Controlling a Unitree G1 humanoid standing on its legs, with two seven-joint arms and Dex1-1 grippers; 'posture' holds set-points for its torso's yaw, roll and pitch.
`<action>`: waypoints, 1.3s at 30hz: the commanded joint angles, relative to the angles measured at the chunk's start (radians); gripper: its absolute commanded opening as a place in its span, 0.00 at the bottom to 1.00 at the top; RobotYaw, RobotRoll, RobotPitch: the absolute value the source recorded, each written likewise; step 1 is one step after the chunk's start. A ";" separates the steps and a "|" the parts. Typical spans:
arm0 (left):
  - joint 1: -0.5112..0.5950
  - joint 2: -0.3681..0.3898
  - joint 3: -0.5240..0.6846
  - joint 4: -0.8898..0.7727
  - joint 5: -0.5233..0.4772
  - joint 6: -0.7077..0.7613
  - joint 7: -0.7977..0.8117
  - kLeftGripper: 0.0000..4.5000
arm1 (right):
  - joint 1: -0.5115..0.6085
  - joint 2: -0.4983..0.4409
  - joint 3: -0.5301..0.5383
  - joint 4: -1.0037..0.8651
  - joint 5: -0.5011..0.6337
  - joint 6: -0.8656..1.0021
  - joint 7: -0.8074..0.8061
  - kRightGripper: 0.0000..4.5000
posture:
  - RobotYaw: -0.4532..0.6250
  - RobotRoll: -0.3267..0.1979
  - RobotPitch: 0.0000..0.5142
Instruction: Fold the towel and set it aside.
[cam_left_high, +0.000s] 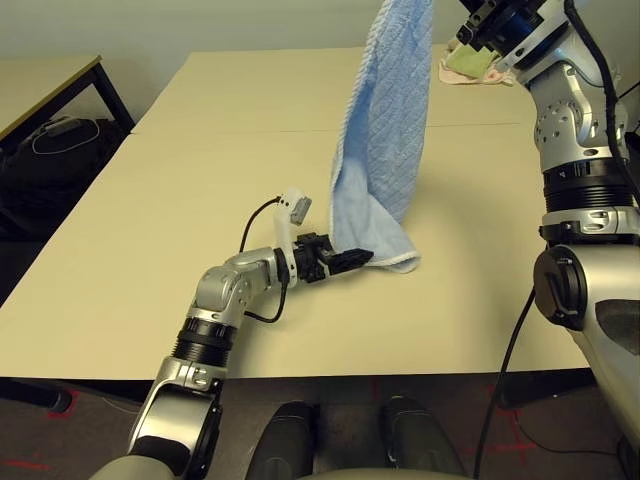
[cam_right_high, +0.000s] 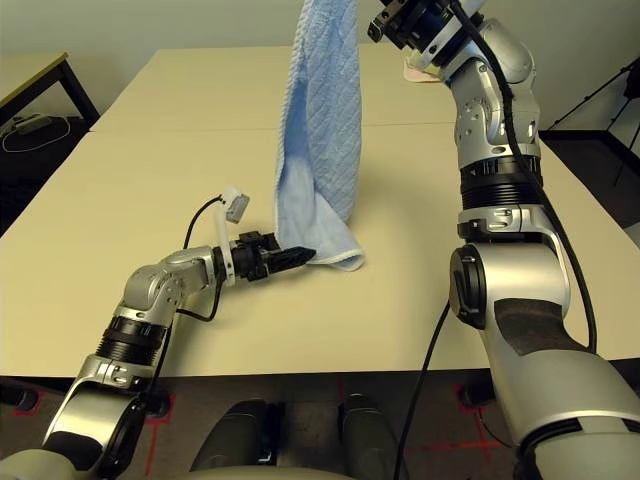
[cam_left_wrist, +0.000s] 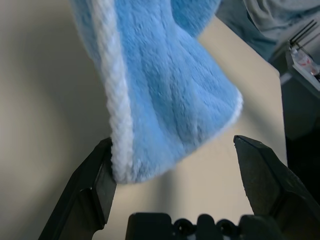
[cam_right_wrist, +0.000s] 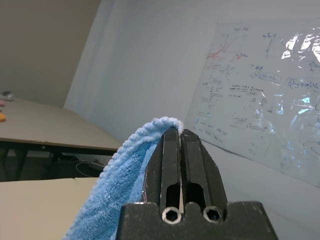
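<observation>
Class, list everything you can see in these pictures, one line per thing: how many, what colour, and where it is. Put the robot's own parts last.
towel: one, light blue with white edging, hanging from the raised right gripper, its lower end hanging free just above the table.
table: one, beige, in front of the robot; a seam runs across it.
cloths: a small pile, green and pink, at the table's far right, behind the right arm.
side table: one, beige top with dark frame, far left.
bag: one, dark, on the floor under the side table.
whiteboard: one, white with writing, on the wall.
left gripper: one, black, open, low over the table at the towel's lower corner.
right gripper: one, black, shut on the towel's top edge.
</observation>
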 joint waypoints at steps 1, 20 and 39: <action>0.019 0.013 0.002 -0.021 -0.011 0.020 -0.014 1.00 | -0.013 -0.009 -0.003 -0.012 0.000 -0.001 0.002 0.00 | 0.49 0.62 0.07; 0.032 0.037 0.045 -0.046 -0.042 0.054 -0.027 0.86 | -0.005 -0.005 0.001 -0.029 0.002 0.010 0.001 0.00 | 0.49 0.62 0.07; 0.051 0.111 0.007 -0.076 -0.034 0.090 -0.087 0.01 | -0.012 -0.021 -0.005 -0.004 -0.009 0.002 0.001 0.00 | 0.48 0.62 0.07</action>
